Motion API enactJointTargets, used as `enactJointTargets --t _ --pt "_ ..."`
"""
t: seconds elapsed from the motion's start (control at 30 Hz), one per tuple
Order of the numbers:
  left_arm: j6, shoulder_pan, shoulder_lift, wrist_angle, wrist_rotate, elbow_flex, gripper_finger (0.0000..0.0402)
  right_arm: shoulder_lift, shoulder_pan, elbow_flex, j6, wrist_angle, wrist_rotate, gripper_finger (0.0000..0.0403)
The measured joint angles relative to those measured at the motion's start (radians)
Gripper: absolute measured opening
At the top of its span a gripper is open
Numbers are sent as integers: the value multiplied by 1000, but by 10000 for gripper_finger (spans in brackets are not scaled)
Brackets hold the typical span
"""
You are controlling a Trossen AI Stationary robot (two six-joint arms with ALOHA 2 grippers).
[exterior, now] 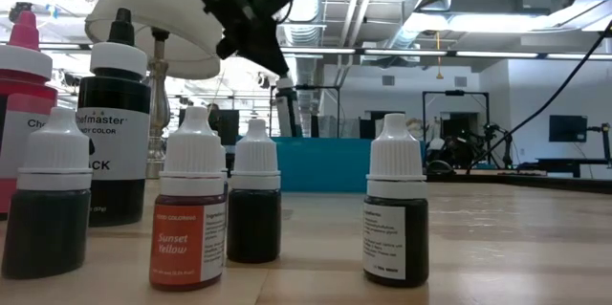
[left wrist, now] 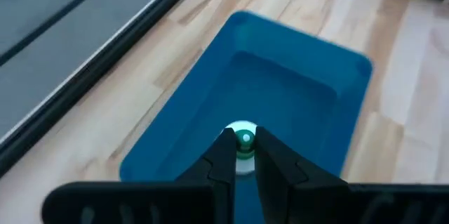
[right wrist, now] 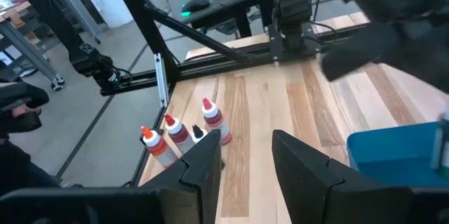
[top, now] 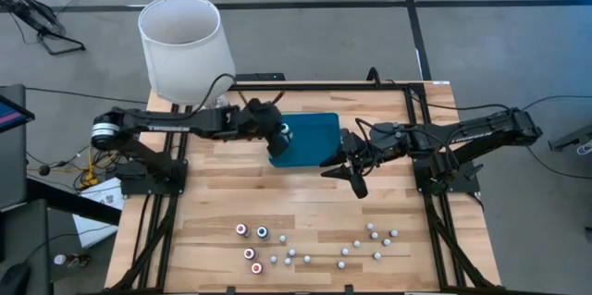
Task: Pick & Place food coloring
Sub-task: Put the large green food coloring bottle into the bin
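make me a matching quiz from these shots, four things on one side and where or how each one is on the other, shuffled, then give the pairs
Things
1. left gripper
2. right gripper
3. flat dark teal rectangular tray
4. white lampshade

Places or states
A. off the wooden table's far left corner
B. open and empty, above bare wood beside the tray
C. shut on a small green bottle with a white cap, over the tray
D. lying on the table between the two grippers

Pairs: 1-C, 2-B, 3-D, 4-A
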Motion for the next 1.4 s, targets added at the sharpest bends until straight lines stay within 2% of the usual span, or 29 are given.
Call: enactJointTargets --t 0.3,1.1,1.4 --pt "70 79 140 -117 8 126 24 0 0 0 -1 -3 0 118" --pt "108 139 153 -173 -5 121 24 0 0 0 -2 -14 0 118" --pt "94 140 153 -119 -10 57 24 0 0 -1 -2 -14 0 118"
